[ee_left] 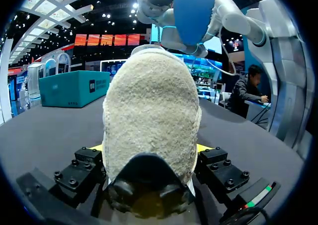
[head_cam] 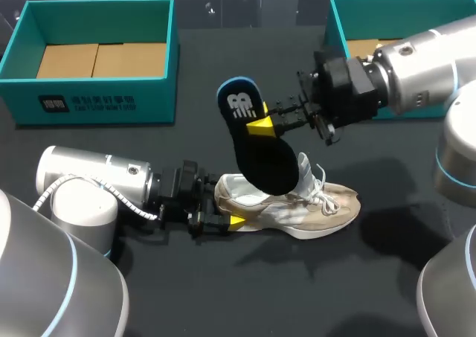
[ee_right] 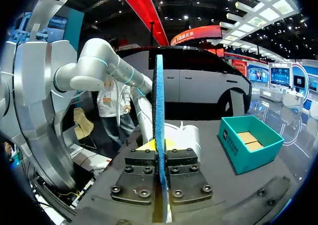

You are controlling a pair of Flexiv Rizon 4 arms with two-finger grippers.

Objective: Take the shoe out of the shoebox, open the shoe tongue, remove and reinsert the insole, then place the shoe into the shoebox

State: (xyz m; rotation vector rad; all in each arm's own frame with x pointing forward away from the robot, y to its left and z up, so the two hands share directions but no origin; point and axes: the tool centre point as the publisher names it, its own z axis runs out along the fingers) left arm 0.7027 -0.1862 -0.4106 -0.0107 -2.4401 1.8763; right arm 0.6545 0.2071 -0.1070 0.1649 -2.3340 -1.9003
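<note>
A beige and white shoe (head_cam: 305, 203) stands upright on the black table, toe to the right. My left gripper (head_cam: 223, 218) holds its heel, one yellow-tipped finger on each side. In the left wrist view the fuzzy heel (ee_left: 149, 115) fills the gap of the left gripper (ee_left: 151, 150). A black insole (head_cam: 259, 155) with a blue rim hangs tilted above the shoe, its lower end at the shoe's opening. My right gripper (head_cam: 262, 125) is shut on its upper half. Seen edge-on, the insole (ee_right: 159, 111) is pinched in the right gripper (ee_right: 161, 153).
A teal shoebox (head_cam: 97, 99) with a cardboard bottom stands at the back left, and a second teal box (head_cam: 349, 10) at the back right, behind my right arm. The right box also shows beyond the shoe.
</note>
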